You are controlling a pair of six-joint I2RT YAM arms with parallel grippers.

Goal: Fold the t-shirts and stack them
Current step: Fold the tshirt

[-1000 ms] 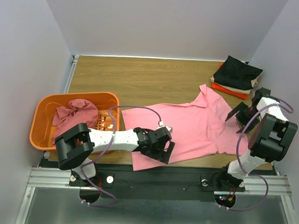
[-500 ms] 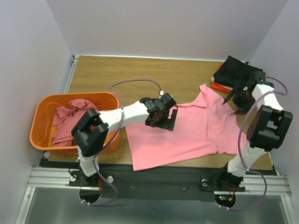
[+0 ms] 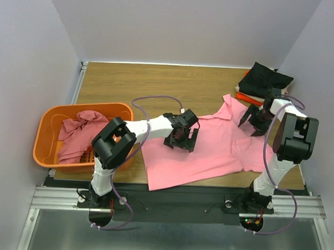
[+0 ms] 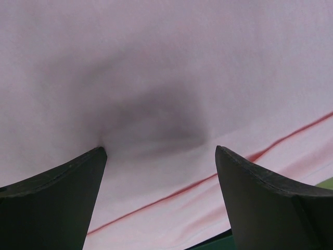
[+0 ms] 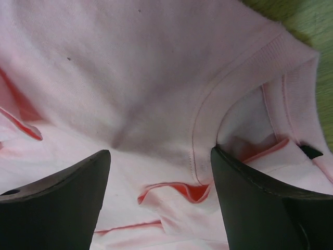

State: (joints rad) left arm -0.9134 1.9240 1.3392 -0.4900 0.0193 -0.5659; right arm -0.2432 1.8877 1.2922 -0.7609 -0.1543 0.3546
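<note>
Noted light pink collared t-shirt [image 3: 221, 144] spread flat across centre-right of counter [image 3: 135, 85], hem draped over near edge. Found left jaws spread wide, low over shirt's left middle area. Pink cloth fills wrist view between fingers [image 4: 52, 200], nothing pinched. Found right jaws spread too, over shirt's far right part, ribbed edge [image 5: 250, 57] lying between them. Logged darker rose t-shirt [image 3: 81, 127] bunched in orange basket [image 3: 45, 122] at counter's left. Logged folded stack at far right corner: black t-shirt [image 3: 266, 79] on top, red-orange t-shirt [image 3: 244, 97] showing beneath.

Red-orange shirt [image 3: 244, 97] mostly under black shirt [image 3: 266, 79]; rose shirt [image 3: 78, 128] partly behind left arm [image 3: 114, 147].
</note>
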